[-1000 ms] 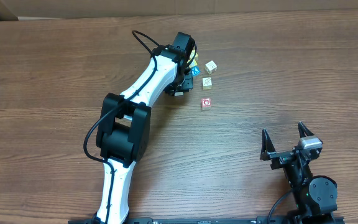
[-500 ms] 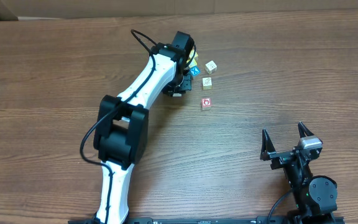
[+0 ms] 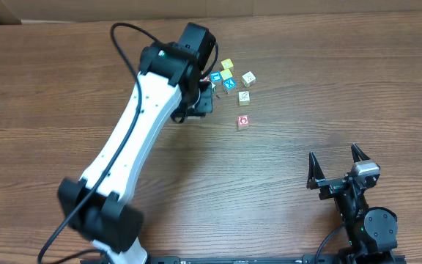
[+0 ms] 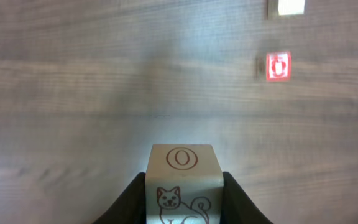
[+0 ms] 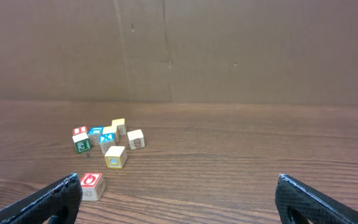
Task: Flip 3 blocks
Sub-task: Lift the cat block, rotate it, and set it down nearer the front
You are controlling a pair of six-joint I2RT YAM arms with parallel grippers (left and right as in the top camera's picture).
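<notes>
With the left gripper [image 4: 183, 202] clenched on a cream dog-picture block [image 4: 182, 163] beside the block cluster [image 3: 229, 79], and the right gripper [image 3: 333, 154] spread empty, a flip seems underway, next needing a turned, gentle set-down.

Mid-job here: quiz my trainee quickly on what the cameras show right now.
1. True or false: the right gripper stands open, holding nothing.
2. The left gripper grips: A) a plain yellow cube; B) a cream block with an animal drawing; C) nothing.
3. Name the ring's colour on the ring-marked block lying on the table.
Key: 1 true; 2 B; 3 white.
</notes>
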